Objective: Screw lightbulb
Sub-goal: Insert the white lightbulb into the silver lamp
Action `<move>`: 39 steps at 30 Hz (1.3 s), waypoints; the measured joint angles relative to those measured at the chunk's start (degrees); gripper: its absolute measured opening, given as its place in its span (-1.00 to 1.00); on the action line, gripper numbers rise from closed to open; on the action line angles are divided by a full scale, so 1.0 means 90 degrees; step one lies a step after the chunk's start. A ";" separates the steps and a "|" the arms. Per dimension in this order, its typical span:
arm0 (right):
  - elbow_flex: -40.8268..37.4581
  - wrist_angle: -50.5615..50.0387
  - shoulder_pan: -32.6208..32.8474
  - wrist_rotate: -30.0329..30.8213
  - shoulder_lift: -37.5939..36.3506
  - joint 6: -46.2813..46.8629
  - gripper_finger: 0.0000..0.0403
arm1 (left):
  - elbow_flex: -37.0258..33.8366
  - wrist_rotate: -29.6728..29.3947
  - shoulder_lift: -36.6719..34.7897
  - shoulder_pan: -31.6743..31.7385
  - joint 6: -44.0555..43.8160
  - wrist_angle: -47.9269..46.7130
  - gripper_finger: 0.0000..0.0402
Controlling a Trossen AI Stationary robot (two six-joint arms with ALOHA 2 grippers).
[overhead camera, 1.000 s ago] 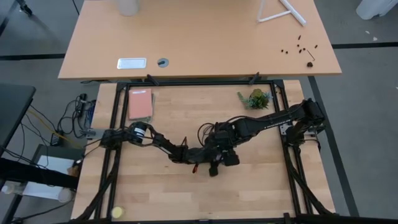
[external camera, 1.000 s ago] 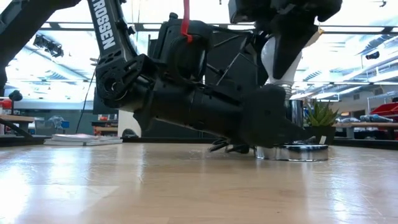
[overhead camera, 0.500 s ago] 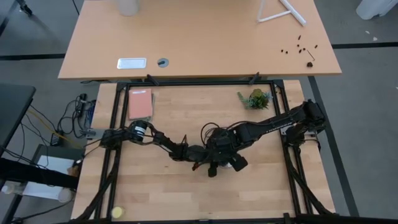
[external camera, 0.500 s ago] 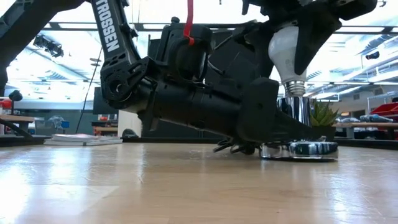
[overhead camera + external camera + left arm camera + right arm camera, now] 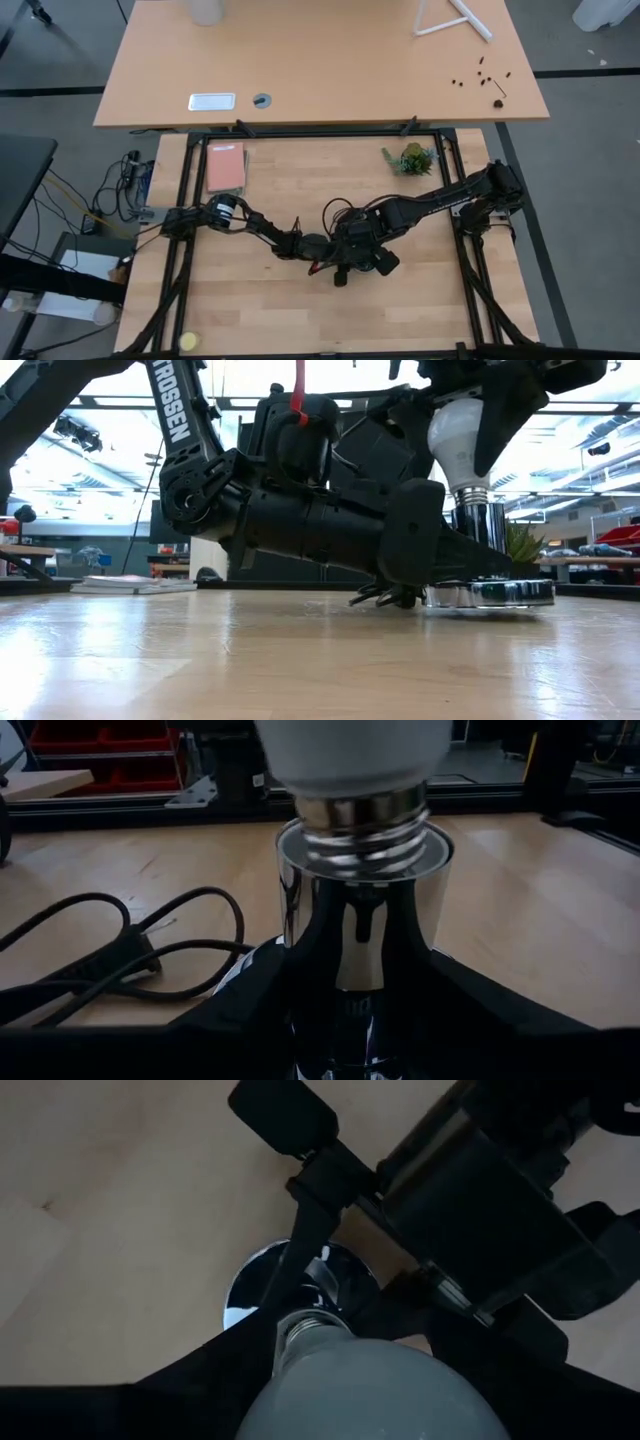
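Note:
The white lightbulb (image 5: 457, 432) stands upright with its greyish screw end (image 5: 470, 494) down in the mouth of the chrome socket (image 5: 360, 910). The socket's round disc base (image 5: 490, 593) lies on the table. My right gripper (image 5: 368, 1380) comes down from above and is shut on the bulb. My left gripper (image 5: 360, 1015) lies low and level along the table and is shut on the socket. In the high view both grippers meet mid-table (image 5: 355, 255), where the bulb is hidden under the right hand. My left gripper pinches the socket's upright chrome barrel (image 5: 300, 970) between its two fingers, one on each side. The fingers come in level from the table's left. The socket stands upright on its disc base on the table. My right gripper pinches the bulb's white globe (image 5: 300, 1405) between its two fingers (image 5: 512, 415), coming steeply from above and pointing down. The bulb hangs upright below the fingers, its screw end (image 5: 305, 1325) at the socket's mouth.
The socket's thin black cord (image 5: 110, 955) loops on the table beside the socket. A small potted plant (image 5: 412, 159) stands at the far right and a pink book (image 5: 226, 167) at the far left. Bare wood lies along the near edge.
My right gripper has rolled about its downward-pointing line, turning the bulb with it, and has shifted slightly. The bulb's screw end now stands straight over the socket's barrel. My left gripper has swung a little at the wrist, still holding the socket.

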 joint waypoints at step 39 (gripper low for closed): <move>-0.0350 0.0200 0.0323 0.1534 -0.0010 0.4275 0.30 | -0.0012 -0.0694 0.0029 -0.0070 -0.0600 0.0439 -0.03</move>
